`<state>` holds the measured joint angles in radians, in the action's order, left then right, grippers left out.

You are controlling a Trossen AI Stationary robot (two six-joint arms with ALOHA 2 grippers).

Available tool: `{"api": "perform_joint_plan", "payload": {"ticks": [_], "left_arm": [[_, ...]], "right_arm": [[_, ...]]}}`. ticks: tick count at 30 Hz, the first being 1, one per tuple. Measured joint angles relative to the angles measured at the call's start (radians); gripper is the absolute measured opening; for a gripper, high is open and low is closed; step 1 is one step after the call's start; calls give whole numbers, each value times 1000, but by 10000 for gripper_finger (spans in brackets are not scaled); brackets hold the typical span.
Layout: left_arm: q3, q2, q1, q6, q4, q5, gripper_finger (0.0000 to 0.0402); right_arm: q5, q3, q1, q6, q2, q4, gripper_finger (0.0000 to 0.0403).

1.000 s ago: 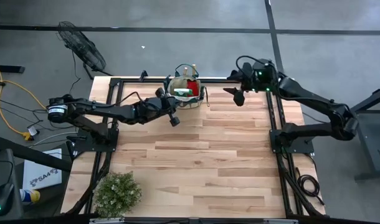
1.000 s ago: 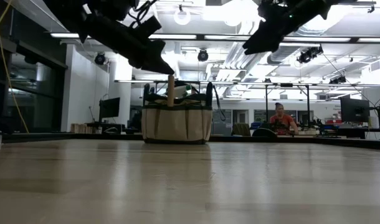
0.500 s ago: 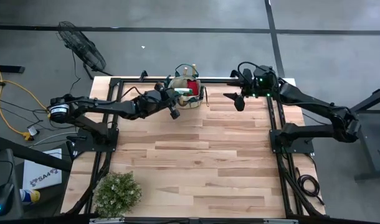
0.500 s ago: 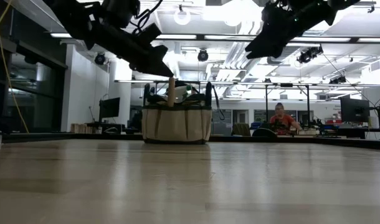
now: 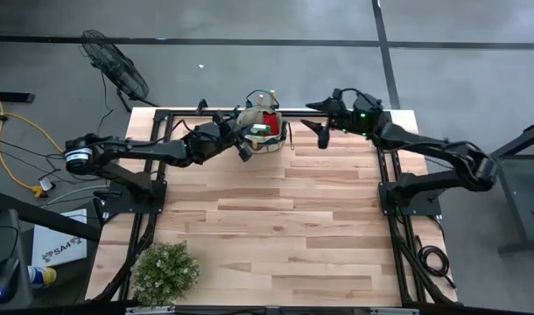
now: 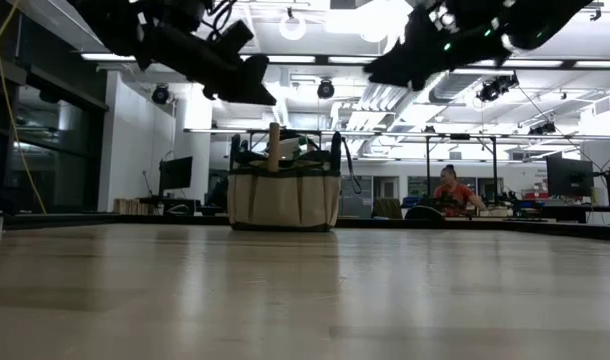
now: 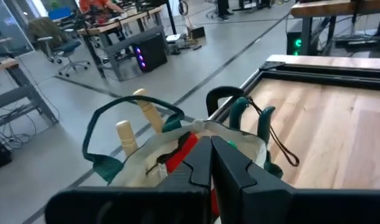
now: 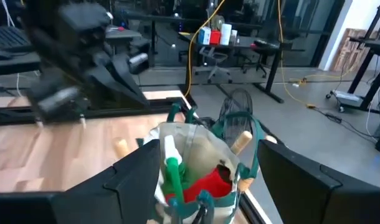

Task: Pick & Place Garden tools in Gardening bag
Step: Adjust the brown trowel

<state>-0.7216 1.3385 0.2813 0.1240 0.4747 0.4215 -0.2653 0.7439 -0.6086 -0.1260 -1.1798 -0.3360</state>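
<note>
The beige gardening bag [image 5: 263,131] with green trim stands on its base at the table's far edge; it also shows in the low view [image 6: 283,200]. Inside it are the red-handled shears [image 8: 209,183], a green and white sprayer [image 8: 171,162] and wooden tool handles [image 7: 124,134] sticking up. My left gripper [image 5: 243,150] is shut and empty; it hovers just left of and above the bag, as its wrist view [image 7: 210,149] shows. My right gripper [image 5: 318,131] is open and empty, raised to the right of the bag, with its fingers wide apart in its wrist view [image 8: 209,155].
A bushy green plant [image 5: 165,271] stands at the table's near left corner. Bare wooden tabletop [image 5: 276,227] stretches between the bag and the near edge. Black frame rails [image 5: 385,166] run along the table's sides. A person [image 6: 450,190] sits far off in the room.
My left gripper has moved toward the table's far edge, closer to the bag, and risen a little. My right gripper has moved toward the table's left, toward the bag. The bag and the tools in it have stayed where they were.
</note>
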Motion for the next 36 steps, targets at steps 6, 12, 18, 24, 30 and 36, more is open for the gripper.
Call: {"api": "perform_joint_plan", "payload": {"ticks": [6, 12, 18, 24, 30, 36], "left_arm": [[0, -75, 0, -48, -55, -27, 0], [0, -162, 0, -71, -187, -77, 0], [1, -188, 0, -88, -247, -84, 0], [1, -188, 0, -104, -286, -100, 0], [1, -187, 0, -106, -299, -98, 0], [1, -187, 0, -107, -299, -98, 0]], "right_arm": [[0, -1, -22, 23, -183, -265, 236], [0, 8, -85, 113, -304, -488, 132], [-63, 129, -115, 158, -427, -460, 11], [-49, 321, -118, 159, -543, -260, 2], [-48, 468, -141, 186, -623, -106, 2], [-50, 546, -140, 189, -697, -34, 2]]}}
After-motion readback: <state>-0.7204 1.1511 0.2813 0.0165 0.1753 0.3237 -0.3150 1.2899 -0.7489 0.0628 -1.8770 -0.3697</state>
